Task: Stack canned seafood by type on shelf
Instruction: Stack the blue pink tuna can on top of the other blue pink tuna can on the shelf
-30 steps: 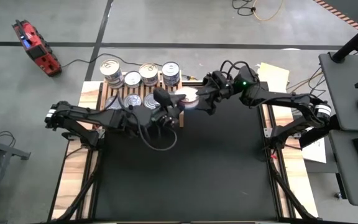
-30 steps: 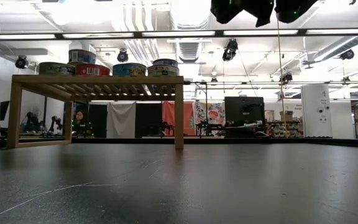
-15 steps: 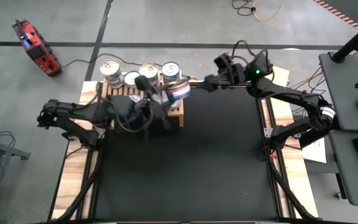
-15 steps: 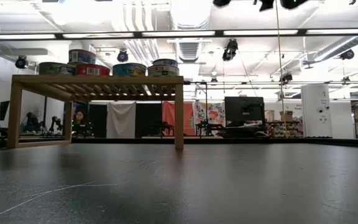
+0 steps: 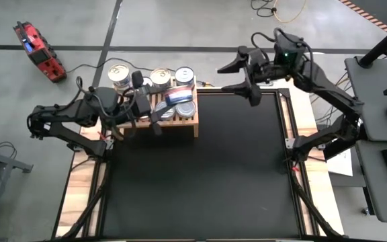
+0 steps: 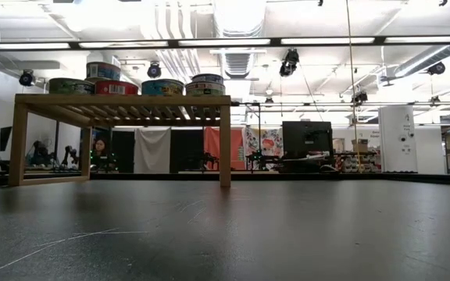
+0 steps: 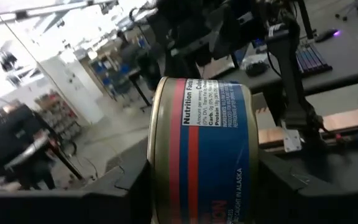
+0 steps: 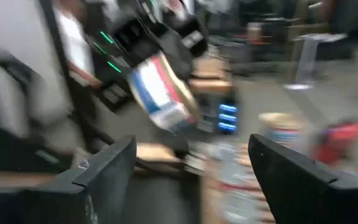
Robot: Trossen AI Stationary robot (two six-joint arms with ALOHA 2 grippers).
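The black tabletop (image 5: pixel 200 168) fills the lower and middle of the high view, bare in front of the shelf. At the upper left of it stands the shelf (image 5: pixel 195 125), and over the shelf's front right part hangs the left gripper (image 5: pixel 166 101), its fingers clamped on a can (image 5: pixel 179 97) with a red, white and blue label. In the left wrist view that can (image 7: pixel 201 149) fills the centre, held by its two flat ends between the dark fingers (image 7: pixel 126 186), so its axis runs across from finger to finger and it lies on its side, not lid-up.

Just beneath and beside the held can, more cans sit on the slats; the back row (image 5: pixel 152 78) lines the far edge of the shelf, and in the low view the same cans (image 6: pixel 162 86) stand on the shelf (image 6: pixel 123 100) at the upper left, with one (image 6: pixel 104 70) stacked on another.

The move ahead, as I judge it, turns on tilt: the can must be turned upright, lid up, before it can go down on a like can directly below. The left arm is plainly the nearer one.

Farther back, at the upper right of the high view, the right gripper (image 5: pixel 247 70) hangs past the tabletop's far edge, well apart from the shelf, fingers spread wide and empty.
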